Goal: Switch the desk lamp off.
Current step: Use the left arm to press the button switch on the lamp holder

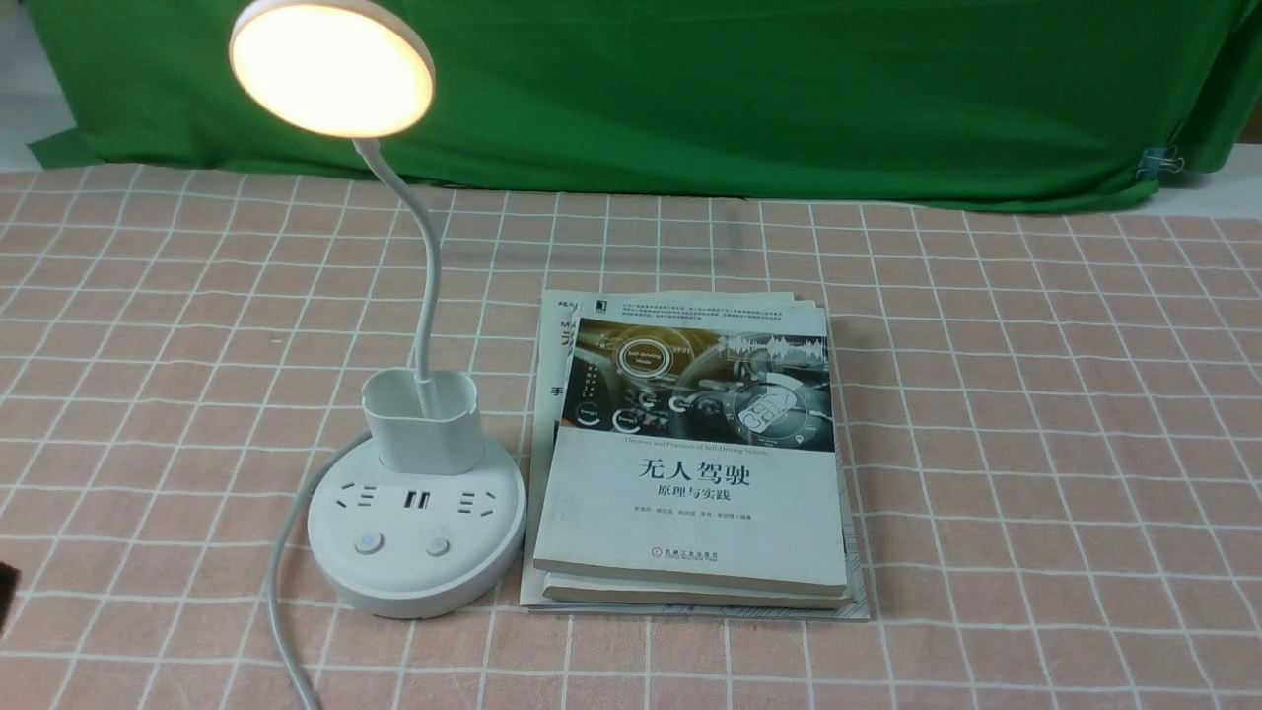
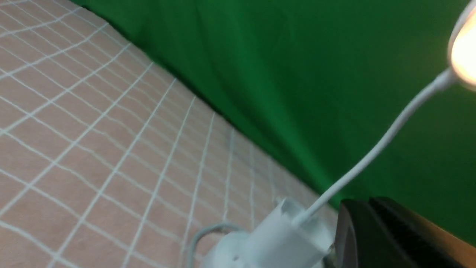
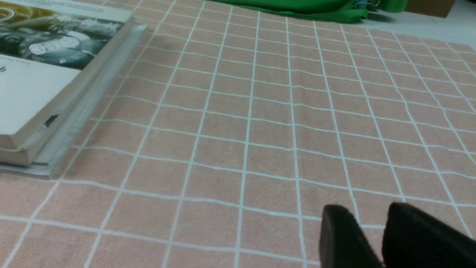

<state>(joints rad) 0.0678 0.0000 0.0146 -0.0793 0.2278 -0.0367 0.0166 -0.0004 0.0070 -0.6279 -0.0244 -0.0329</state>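
Observation:
The desk lamp stands left of centre in the front view, its disc head [image 1: 332, 67] lit and glowing warm. A thin neck [image 1: 426, 286] runs down into a small cup [image 1: 421, 419] on the round base [image 1: 414, 582], which has sockets and two buttons [image 1: 369, 542] [image 1: 438, 545]. In the left wrist view my left gripper [image 2: 366, 203] hangs well away from the cup [image 2: 286, 234], its dark fingers pressed together and empty, blurred. The lit head [image 2: 465, 59] shows there too. My right gripper [image 3: 366, 212] hovers over bare cloth, fingers partly open, empty.
A stack of books [image 1: 690, 463] lies right beside the lamp base and shows in the right wrist view [image 3: 44, 74]. The lamp's white cable [image 1: 286, 592] trails toward the table's near edge. A green backdrop [image 1: 789, 89] hangs along the far edge. A pink checked cloth [image 1: 1035, 444] covers the table.

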